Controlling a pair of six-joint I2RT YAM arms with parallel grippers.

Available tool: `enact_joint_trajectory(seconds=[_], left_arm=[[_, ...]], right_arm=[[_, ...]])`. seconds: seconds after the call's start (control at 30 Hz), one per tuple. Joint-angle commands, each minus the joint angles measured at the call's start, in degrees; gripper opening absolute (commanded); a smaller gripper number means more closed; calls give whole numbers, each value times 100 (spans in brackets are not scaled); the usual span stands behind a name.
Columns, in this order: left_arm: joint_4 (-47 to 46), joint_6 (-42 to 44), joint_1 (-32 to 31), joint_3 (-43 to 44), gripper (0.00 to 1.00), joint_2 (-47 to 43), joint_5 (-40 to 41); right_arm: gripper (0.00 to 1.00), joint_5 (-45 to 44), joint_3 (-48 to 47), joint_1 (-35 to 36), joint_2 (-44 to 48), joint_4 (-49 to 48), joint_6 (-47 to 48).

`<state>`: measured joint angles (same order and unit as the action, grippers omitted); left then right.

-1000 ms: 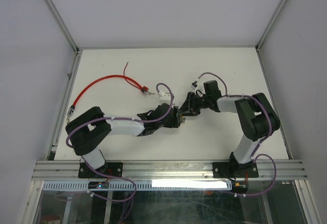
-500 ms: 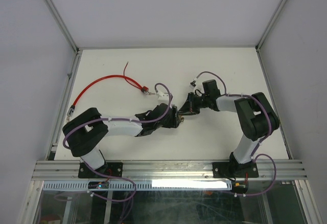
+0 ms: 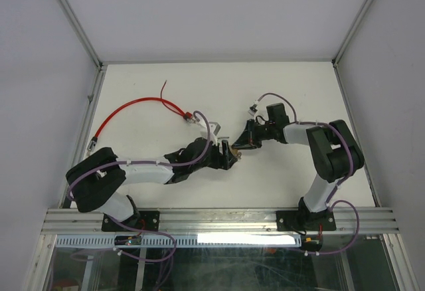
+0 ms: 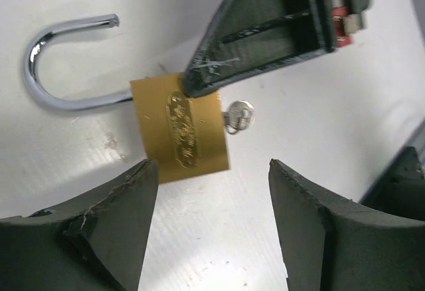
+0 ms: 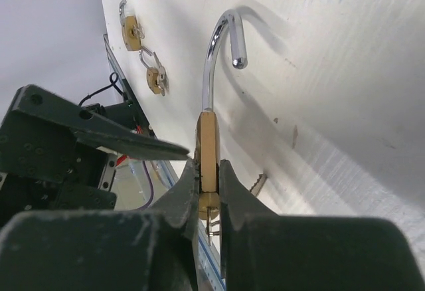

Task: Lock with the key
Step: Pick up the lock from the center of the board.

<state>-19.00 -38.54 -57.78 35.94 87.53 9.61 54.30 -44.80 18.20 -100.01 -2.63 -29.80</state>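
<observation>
A brass padlock [image 4: 180, 129] is held above the white table with its chrome shackle [image 4: 60, 65] swung open. A silver key [image 4: 238, 115] sticks out of its bottom end. My right gripper [image 5: 208, 166] is shut on the padlock's body [image 5: 208, 138], one finger on each flat face, and the key [image 5: 211, 228] shows just below its fingers. My left gripper [image 4: 212, 198] stands open just short of the padlock, touching nothing. In the top view the left gripper [image 3: 229, 155] and right gripper [image 3: 240, 143] meet at the table's middle.
A red cable [image 3: 126, 111] curves across the left half of the table. Two small brass padlocks [image 5: 131, 28] [image 5: 156, 75] lie far off by the table's left edge. An aluminium rail [image 3: 219, 219] runs along the near edge.
My right gripper has shut on the padlock. My left gripper has opened wider and drawn back from it, and the left arm has swung out to the left.
</observation>
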Motion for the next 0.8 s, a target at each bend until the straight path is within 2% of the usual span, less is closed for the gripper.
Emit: enact_joint_trajectory(seconds=[0.0, 0.37, 0.77], left_arm=[[-1023, 218, -58, -196, 69, -519, -462], [-1553, 517, -58, -971, 69, -1544, -428], [-1195, 650, 26, -1498, 68, -2577, 268]], right_arm=[[0, 418, -205, -102, 393, -277, 8], [0, 493, -245, -189, 464, -213, 202], [0, 523, -352, -211, 569, 41, 554]])
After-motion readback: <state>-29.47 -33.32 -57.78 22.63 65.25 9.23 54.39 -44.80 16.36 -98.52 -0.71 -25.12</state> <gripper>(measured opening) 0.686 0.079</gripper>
